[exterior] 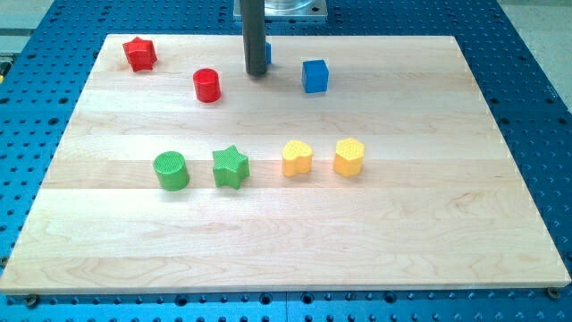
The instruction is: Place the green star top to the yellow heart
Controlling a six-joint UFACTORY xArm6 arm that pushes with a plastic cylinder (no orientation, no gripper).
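The green star lies on the wooden board, left of centre. The yellow heart lies just to the star's right, a short gap between them. My tip rests near the view's top, well above both blocks, between the red cylinder and the blue cube. The rod hides most of a small blue block behind it.
A green cylinder lies left of the star. A yellow hexagon lies right of the heart. A red star sits at the top left corner. Blue perforated table surrounds the board.
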